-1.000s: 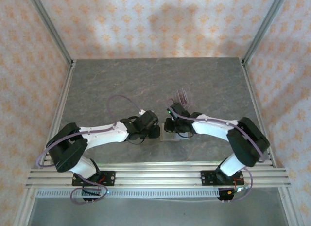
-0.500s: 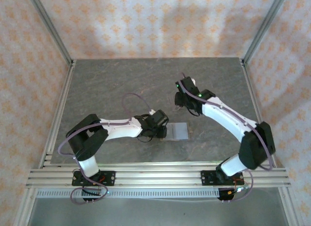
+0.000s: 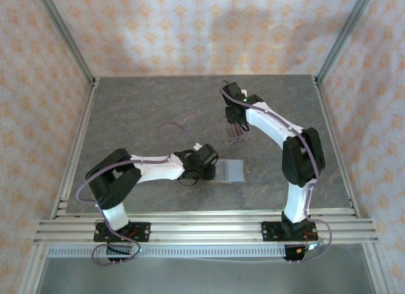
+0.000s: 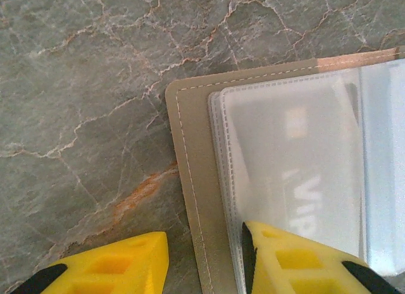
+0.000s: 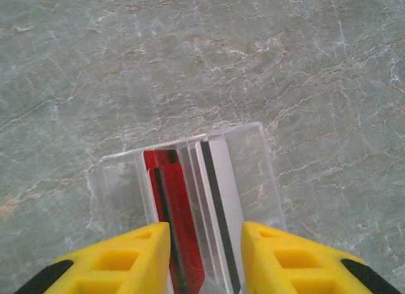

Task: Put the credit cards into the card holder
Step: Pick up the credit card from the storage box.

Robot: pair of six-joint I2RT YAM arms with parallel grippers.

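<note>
Card holder point(image 4: 196, 199) edge between left fingers point(image 4: 114, 265), right fingers point(image 5: 120, 259) flanking credit cards point(image 5: 183, 243)

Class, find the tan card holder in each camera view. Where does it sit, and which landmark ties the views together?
Top external: the card holder lies open on the grey veined tabletop, just right of the left gripper.
Left wrist: it takes up the right half, tan corner near centre.
Right wrist: this camera faces the clear rack holding a red card.
Shared landmark: that veined tabletop.
</note>
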